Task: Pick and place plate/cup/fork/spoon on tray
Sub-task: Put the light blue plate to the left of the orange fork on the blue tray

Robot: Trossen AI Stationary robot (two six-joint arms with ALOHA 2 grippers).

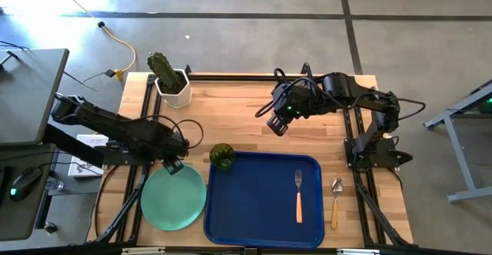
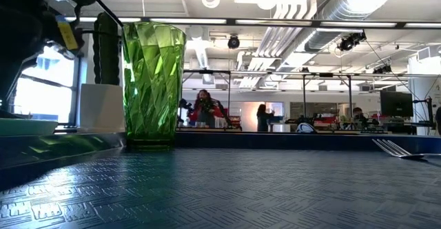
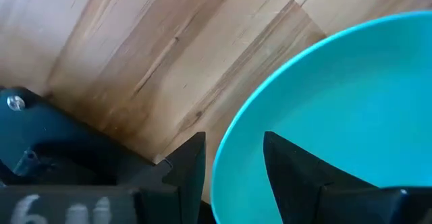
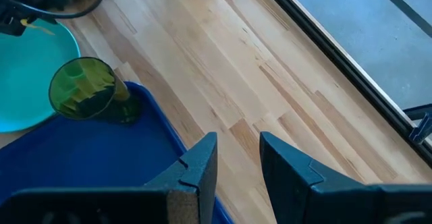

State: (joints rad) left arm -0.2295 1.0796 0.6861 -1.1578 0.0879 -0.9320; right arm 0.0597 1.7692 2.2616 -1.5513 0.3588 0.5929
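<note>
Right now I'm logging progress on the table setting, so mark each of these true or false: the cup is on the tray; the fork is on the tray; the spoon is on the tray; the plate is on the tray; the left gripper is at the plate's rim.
1. The cup stands on the tray: true, in a corner.
2. The fork lies on the tray: true.
3. The spoon lies on the tray: false, it lies on the table beside it.
4. The plate is on the tray: false, it sits on the table beside it.
5. The left gripper is at the plate's rim: true, fingers astride it.

Open-plan lab or industrial workspace; exposed ceiling ducts and strip lights overhead; people at distant desks with monitors; bare concrete floor around a wooden robot table on a black frame.
</note>
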